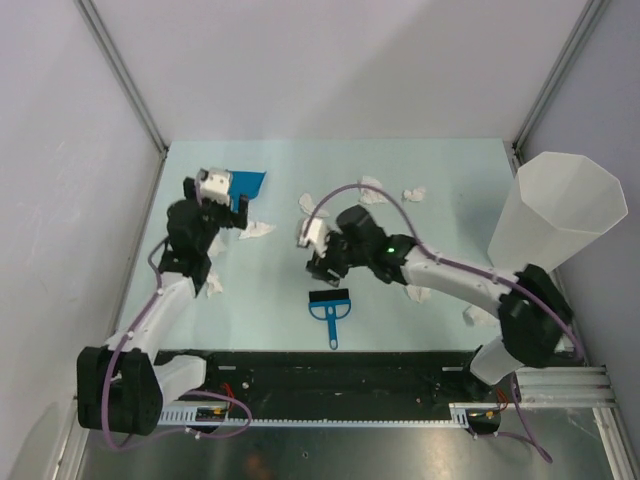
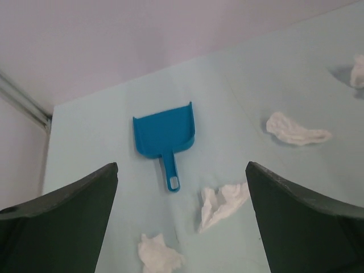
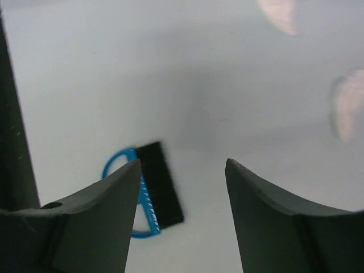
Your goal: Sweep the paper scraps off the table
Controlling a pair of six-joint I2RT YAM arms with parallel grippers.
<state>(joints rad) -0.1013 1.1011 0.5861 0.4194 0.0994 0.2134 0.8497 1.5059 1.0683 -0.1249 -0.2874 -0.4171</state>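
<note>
White scraps (image 1: 258,230) lie scattered on the mint table (image 1: 270,290); eight can be counted from above. Three are in a loose row toward the far edge, one is just beside the left gripper (image 2: 181,166), two are by the left arm's forearm, and two are at the right, partly covered by the right arm (image 1: 450,278). The left wrist view takes in four of them.

One blue dustpan (image 2: 165,133) lies flat near the far left corner, its handle pointing back at the left gripper and a scrap close beside the handle's end. One blue brush (image 1: 330,305) with black bristles lies mid-table, nearer the front edge. The right gripper (image 3: 183,162) is just beyond it, bristles showing by the left finger. One tall white bin (image 1: 555,210) stands at the right edge, behind the right arm's elbow.

Both grippers have their fingers spread wide, with nothing between them.
</note>
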